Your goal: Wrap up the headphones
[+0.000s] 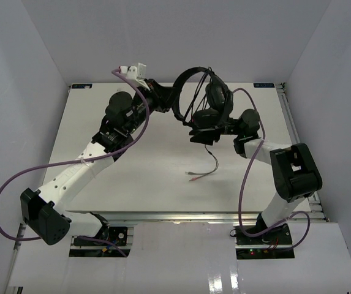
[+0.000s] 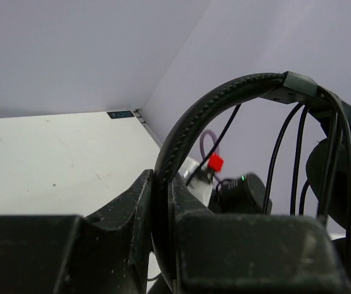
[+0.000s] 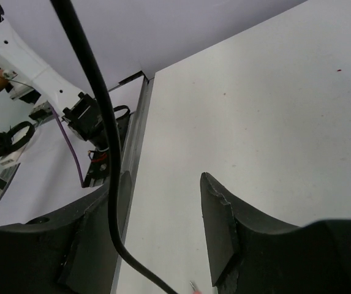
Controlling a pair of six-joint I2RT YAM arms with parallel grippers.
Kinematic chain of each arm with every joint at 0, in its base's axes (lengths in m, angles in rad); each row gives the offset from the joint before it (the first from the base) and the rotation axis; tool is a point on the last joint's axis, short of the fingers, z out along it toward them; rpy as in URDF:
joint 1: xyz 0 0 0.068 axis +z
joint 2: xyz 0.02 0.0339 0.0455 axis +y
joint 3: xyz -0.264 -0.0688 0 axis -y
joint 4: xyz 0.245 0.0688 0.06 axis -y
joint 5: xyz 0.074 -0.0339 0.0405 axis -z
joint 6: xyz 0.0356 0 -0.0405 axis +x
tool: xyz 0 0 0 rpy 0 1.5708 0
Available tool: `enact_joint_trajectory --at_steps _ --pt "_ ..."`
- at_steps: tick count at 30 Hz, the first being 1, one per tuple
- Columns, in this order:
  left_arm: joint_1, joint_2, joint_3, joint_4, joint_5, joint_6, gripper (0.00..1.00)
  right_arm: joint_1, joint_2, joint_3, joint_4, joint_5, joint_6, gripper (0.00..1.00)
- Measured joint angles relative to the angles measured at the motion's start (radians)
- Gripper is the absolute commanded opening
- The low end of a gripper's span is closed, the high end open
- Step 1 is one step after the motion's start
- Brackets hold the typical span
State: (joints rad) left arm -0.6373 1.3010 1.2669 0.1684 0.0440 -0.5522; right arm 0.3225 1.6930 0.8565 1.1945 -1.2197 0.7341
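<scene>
The black over-ear headphones with a curved padded headband [image 1: 217, 95] hang in the air above the far middle of the white worktop [image 1: 150, 159], held between the two arms and touching nothing below. The left end effector [image 1: 160, 98] is clamped on the headband [image 2: 193, 122]: in the left wrist view its two dark fingers [image 2: 135, 208] press against either side of the stitched band, which arcs up and to the right towards a grey hinge piece. Several strands of the thin black cord [image 2: 298, 153] run down under that hinge, beside an earcup [image 2: 340, 177].

The right end effector [image 1: 203, 133] sits just below the earcups with its fingers [image 3: 221, 233] standing apart. In the right wrist view the cord passes down between them, close along the inner face of the left-hand finger, and is not pinched. The loose end of the cord drops to the worktop, where its reddish-tipped plug [image 1: 191, 178] lies.
</scene>
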Motion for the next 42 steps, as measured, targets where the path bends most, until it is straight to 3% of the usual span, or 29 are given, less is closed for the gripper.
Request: enact_joint_trajectory --at_steps 7,9,10,11,17,25,29,33,38,42 --pt "-0.002 0.042 0.156 -0.054 -0.256 -0.009 0.00 0.088 -0.037 -0.106 0.009 0.008 -0.041 0.47" --pt "-0.002 0.051 0.197 -0.058 -0.333 -0.005 0.00 0.095 -0.072 -0.125 -0.051 0.018 -0.115 0.27" --pt "-0.001 0.053 0.212 -0.060 -0.368 -0.001 0.00 0.099 -0.097 -0.132 -0.093 0.026 -0.161 0.12" --pt "-0.001 0.055 0.224 -0.063 -0.403 0.002 0.00 0.103 -0.127 -0.139 -0.135 0.036 -0.203 0.09" --pt "0.000 0.091 0.247 -0.059 -0.607 0.030 0.00 0.140 -0.266 -0.138 -0.400 0.148 -0.468 0.08" --pt "0.007 0.381 0.420 -0.114 -0.826 0.097 0.00 0.287 -0.310 0.136 -1.065 0.502 -0.919 0.08" --pt "0.006 0.506 0.409 -0.165 -0.853 0.168 0.00 0.340 -0.311 0.294 -1.318 0.712 -1.091 0.08" --pt "0.006 0.539 0.285 -0.206 -0.833 0.244 0.00 0.352 -0.330 0.371 -1.480 0.917 -1.248 0.08" --pt "0.006 0.454 0.012 -0.188 -0.712 0.317 0.00 0.352 -0.369 0.415 -1.561 1.241 -1.462 0.08" --pt "-0.007 0.277 -0.186 -0.159 -0.529 0.384 0.00 0.356 -0.369 0.420 -1.561 1.377 -1.584 0.09"
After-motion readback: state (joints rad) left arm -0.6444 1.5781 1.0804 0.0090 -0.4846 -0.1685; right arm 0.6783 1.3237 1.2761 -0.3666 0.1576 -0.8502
